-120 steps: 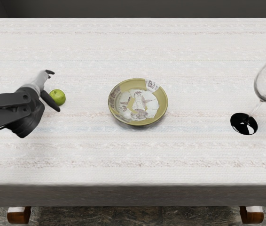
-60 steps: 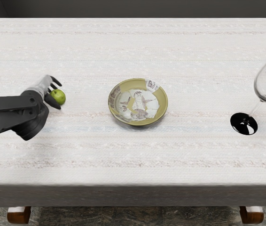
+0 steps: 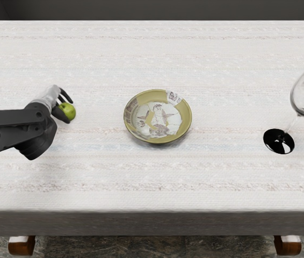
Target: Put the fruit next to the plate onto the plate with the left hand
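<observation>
The small green fruit point(image 3: 67, 111) is seen on the table point(image 3: 157, 177), well to the left of the patterned plate point(image 3: 131, 106) and apart from it. The left hand point(image 3: 52, 102) is placed at the fruit, and its fingers point(image 3: 66, 97) are curled closely around it, so a grasp seems to be made, though no lift is shown. The plate holds no fruit yet. Only the grasping step is judged to be done; lifting, carrying to the right and releasing onto the plate are left.
</observation>
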`<control>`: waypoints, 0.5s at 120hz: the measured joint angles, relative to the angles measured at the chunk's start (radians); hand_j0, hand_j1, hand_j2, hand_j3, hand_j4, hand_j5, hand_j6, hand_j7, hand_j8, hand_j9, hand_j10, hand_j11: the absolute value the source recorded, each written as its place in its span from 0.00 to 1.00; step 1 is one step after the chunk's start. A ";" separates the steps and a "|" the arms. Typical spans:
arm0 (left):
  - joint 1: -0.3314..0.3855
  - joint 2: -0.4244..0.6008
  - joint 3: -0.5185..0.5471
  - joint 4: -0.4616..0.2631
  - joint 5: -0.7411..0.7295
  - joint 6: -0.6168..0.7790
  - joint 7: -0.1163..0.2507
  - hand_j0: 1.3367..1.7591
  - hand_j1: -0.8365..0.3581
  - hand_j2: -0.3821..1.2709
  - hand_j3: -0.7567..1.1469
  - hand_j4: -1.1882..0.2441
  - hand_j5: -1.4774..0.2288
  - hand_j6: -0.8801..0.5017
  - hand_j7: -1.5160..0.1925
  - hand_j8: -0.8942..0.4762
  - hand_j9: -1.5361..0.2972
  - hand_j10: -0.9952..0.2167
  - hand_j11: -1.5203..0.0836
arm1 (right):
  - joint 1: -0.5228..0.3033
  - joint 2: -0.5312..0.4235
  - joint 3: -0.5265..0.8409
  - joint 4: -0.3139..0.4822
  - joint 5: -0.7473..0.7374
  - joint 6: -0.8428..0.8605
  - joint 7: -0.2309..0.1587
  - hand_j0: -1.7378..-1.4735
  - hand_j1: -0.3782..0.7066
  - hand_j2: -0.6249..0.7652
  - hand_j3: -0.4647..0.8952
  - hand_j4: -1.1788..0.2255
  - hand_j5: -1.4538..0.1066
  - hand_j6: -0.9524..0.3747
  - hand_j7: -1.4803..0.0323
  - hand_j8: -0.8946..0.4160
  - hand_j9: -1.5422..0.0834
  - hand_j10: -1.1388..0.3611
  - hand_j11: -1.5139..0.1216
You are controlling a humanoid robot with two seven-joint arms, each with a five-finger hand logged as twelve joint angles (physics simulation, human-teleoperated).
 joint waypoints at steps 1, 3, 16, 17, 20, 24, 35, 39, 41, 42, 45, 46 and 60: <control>0.000 0.000 0.000 0.000 0.000 0.000 0.001 0.75 0.46 0.39 0.40 0.39 0.40 0.29 0.41 0.29 0.39 0.32 0.43 | 0.000 0.000 0.000 0.000 0.000 0.000 0.000 0.30 0.03 0.45 0.34 0.84 0.93 0.72 0.98 0.68 0.95 0.76 0.93; 0.000 0.000 0.000 0.000 0.001 0.000 0.002 0.75 0.46 0.40 0.40 0.38 0.39 0.29 0.40 0.29 0.38 0.31 0.42 | 0.000 0.000 0.000 0.000 0.000 0.000 0.000 0.30 0.03 0.45 0.34 0.84 0.93 0.72 0.98 0.68 0.95 0.76 0.93; 0.000 0.002 0.001 0.000 0.000 0.000 0.009 0.75 0.46 0.45 0.40 0.35 0.36 0.27 0.37 0.28 0.34 0.27 0.38 | 0.000 0.000 0.000 0.000 0.000 0.000 0.000 0.30 0.03 0.45 0.34 0.84 0.93 0.72 0.98 0.68 0.95 0.76 0.93; 0.000 0.002 0.001 0.000 0.000 0.000 0.009 0.75 0.46 0.46 0.40 0.35 0.36 0.28 0.37 0.28 0.34 0.27 0.38 | 0.000 0.000 0.000 0.000 0.000 0.000 0.000 0.30 0.03 0.45 0.34 0.84 0.93 0.72 0.98 0.68 0.95 0.76 0.93; 0.000 0.002 0.001 0.000 -0.001 0.000 0.010 0.75 0.45 0.47 0.40 0.35 0.35 0.29 0.36 0.28 0.34 0.27 0.37 | 0.000 0.000 0.000 0.000 0.000 0.000 0.000 0.30 0.03 0.45 0.34 0.84 0.93 0.72 0.98 0.68 0.95 0.76 0.93; 0.000 0.002 0.000 0.000 -0.001 0.000 0.011 0.75 0.45 0.47 0.40 0.36 0.34 0.29 0.35 0.29 0.33 0.26 0.37 | 0.000 0.000 0.000 0.000 0.000 0.000 0.000 0.30 0.03 0.45 0.34 0.84 0.93 0.72 0.98 0.68 0.95 0.76 0.93; -0.006 0.002 -0.001 -0.003 -0.008 -0.002 0.013 0.75 0.42 0.50 0.40 0.39 0.31 0.32 0.34 0.31 0.32 0.25 0.36 | 0.000 0.000 0.000 0.000 0.000 0.000 0.000 0.30 0.03 0.45 0.34 0.84 0.93 0.72 0.98 0.68 0.95 0.76 0.93; -0.014 -0.001 -0.002 -0.005 -0.009 -0.002 0.014 0.75 0.42 0.50 0.40 0.39 0.31 0.33 0.34 0.31 0.32 0.25 0.35 | 0.000 0.000 0.000 0.000 0.000 0.000 0.000 0.30 0.03 0.45 0.34 0.84 0.93 0.72 0.98 0.68 0.95 0.76 0.93; -0.018 -0.002 -0.002 -0.007 -0.010 -0.002 0.014 0.75 0.41 0.50 0.40 0.40 0.31 0.33 0.34 0.32 0.32 0.24 0.35 | 0.000 0.000 0.000 0.000 0.000 0.000 0.000 0.30 0.03 0.45 0.34 0.84 0.93 0.72 0.98 0.68 0.95 0.76 0.93; -0.021 -0.004 -0.003 -0.007 -0.010 -0.002 0.014 0.75 0.41 0.50 0.40 0.40 0.30 0.33 0.34 0.32 0.32 0.24 0.36 | 0.000 0.000 0.000 0.000 0.000 0.000 0.000 0.30 0.03 0.45 0.34 0.84 0.93 0.72 0.98 0.68 0.95 0.76 0.93; -0.030 -0.008 -0.004 -0.009 -0.010 -0.003 0.014 0.75 0.41 0.51 0.40 0.40 0.30 0.33 0.34 0.32 0.32 0.24 0.36 | 0.000 0.000 0.000 0.000 0.000 0.000 0.000 0.30 0.03 0.45 0.34 0.84 0.93 0.72 0.98 0.68 0.95 0.76 0.93; -0.034 -0.010 -0.004 -0.010 -0.011 -0.002 0.014 0.75 0.41 0.51 0.40 0.40 0.30 0.33 0.34 0.32 0.32 0.24 0.36 | 0.000 0.000 0.000 0.000 0.000 0.000 0.000 0.30 0.03 0.45 0.34 0.84 0.93 0.72 0.98 0.68 0.95 0.76 0.93; -0.082 -0.047 -0.005 -0.023 -0.015 -0.002 0.015 0.75 0.41 0.51 0.40 0.40 0.30 0.33 0.34 0.32 0.32 0.24 0.36 | 0.000 0.000 0.000 0.000 0.000 0.000 0.000 0.30 0.03 0.45 0.34 0.84 0.93 0.72 0.98 0.68 0.95 0.76 0.93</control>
